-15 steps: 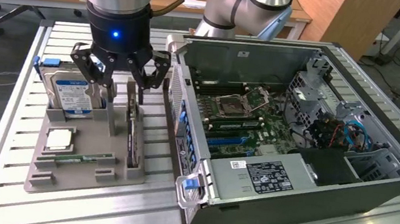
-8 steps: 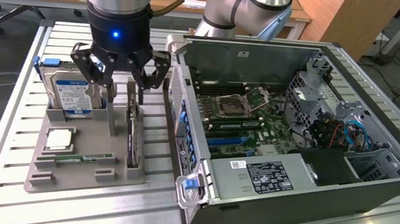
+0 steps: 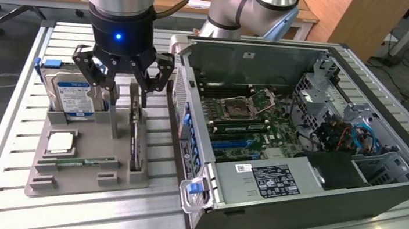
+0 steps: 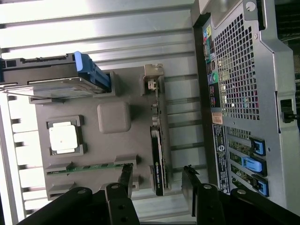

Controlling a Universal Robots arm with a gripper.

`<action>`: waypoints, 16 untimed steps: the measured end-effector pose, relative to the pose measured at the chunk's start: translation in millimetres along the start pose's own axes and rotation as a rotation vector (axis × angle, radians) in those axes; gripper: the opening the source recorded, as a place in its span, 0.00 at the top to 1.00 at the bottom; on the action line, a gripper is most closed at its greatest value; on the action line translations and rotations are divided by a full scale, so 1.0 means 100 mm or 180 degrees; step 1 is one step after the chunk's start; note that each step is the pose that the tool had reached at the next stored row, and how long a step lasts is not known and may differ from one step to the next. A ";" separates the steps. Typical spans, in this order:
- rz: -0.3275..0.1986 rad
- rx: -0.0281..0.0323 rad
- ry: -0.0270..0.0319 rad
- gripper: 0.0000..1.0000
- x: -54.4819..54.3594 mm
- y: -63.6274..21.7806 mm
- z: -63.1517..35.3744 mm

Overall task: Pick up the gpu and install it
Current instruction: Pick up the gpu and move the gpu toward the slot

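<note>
Pickup not done yet: gpu (image 3: 137, 132) sits on edge in the tray (image 3: 80, 172) left of the open case (image 3: 318, 204) in the exterior view, tool (image 3: 128, 90) spread apart just above it, nothing installed.

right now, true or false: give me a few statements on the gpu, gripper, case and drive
1. The gpu stands on edge in the tray. True.
2. The gripper is shut on the gpu. False: it is open, straddling the gpu.
3. The case is open, with the motherboard showing. True.
4. The drive sits inside the case. False: it stands in the tray.
</note>
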State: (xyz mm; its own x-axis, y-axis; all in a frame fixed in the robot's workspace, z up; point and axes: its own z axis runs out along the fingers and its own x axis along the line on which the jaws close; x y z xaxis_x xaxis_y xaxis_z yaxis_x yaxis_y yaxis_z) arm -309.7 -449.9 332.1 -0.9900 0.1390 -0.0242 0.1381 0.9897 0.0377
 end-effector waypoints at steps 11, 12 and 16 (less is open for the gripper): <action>0.0000 -0.0001 0.0000 0.45 0.00 0.000 0.002; 0.0000 -0.0001 -0.0001 0.45 0.00 0.000 0.006; 0.0000 -0.0001 -0.0001 0.45 0.00 -0.002 0.051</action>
State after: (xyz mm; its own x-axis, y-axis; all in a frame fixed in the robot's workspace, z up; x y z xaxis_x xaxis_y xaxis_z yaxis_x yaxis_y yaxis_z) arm -309.7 -449.9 327.1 -0.9900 0.1391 -0.0244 0.1381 0.9897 0.0379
